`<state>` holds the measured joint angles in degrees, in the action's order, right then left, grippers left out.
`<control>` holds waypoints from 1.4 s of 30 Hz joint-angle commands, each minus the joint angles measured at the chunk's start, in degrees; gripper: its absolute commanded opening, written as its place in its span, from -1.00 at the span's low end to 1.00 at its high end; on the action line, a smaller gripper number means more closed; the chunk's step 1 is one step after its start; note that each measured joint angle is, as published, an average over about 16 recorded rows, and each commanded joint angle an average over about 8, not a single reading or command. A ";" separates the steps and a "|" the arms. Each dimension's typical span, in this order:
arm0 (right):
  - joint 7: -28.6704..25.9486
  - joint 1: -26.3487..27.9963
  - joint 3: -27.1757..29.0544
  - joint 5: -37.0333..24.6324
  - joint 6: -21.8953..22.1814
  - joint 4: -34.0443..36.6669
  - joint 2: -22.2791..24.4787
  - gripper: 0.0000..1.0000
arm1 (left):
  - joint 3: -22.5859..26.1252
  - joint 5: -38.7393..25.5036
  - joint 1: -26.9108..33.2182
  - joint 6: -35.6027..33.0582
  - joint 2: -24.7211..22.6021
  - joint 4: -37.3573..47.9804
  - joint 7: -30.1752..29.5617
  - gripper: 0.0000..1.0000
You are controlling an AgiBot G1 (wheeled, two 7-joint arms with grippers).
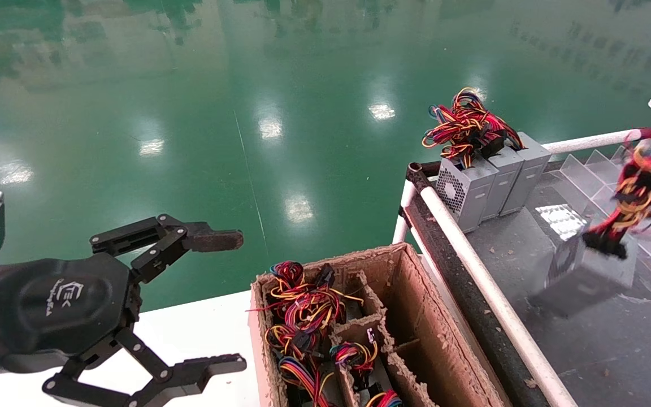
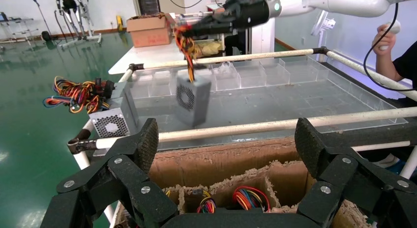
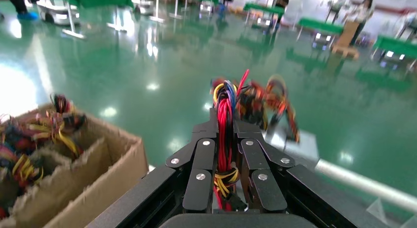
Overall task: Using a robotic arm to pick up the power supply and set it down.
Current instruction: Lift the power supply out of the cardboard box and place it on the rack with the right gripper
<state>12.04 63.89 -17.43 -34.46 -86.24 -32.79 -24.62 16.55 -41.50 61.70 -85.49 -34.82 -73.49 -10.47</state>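
PSU [image 1: 585, 271] aloft by cables, right gripper [image 3: 227, 176]

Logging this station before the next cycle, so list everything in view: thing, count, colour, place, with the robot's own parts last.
Carried power supply: one, grey, hanging by its wire bundle above the dark tray.
Standing power supplies: three, grey, side by side at the tray's far corner, coloured wires piled on top.
Tray: one, dark, with white tube rails and clear dividers, on the robot's right.
Cardboard box: one, brown, with dividers, beside the tray; some compartments hold coloured wire bundles.
Table: one, white, under the box.
Floor: green, glossy.
Left gripper: black, open, empty, beside the box.
Right gripper: black, shut on the carried supply's wires, over the tray.
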 commanded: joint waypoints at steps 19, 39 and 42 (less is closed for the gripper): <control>-0.91 15.57 -6.68 -10.41 -0.40 9.32 -12.49 -1.00 | 0.07 0.05 0.02 0.03 0.03 0.00 0.04 1.00; 5.29 28.39 -10.72 -17.70 5.24 23.34 -23.83 -1.00 | 0.14 0.10 0.03 0.06 0.06 0.00 0.07 1.00; 6.15 29.26 -10.98 -18.14 5.12 24.73 -24.43 -0.60 | 0.15 0.11 0.03 0.07 0.06 0.00 0.08 1.00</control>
<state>18.03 92.96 -28.38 -52.53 -81.20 -8.21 -48.89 16.70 -41.39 61.73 -85.42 -34.75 -73.49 -10.39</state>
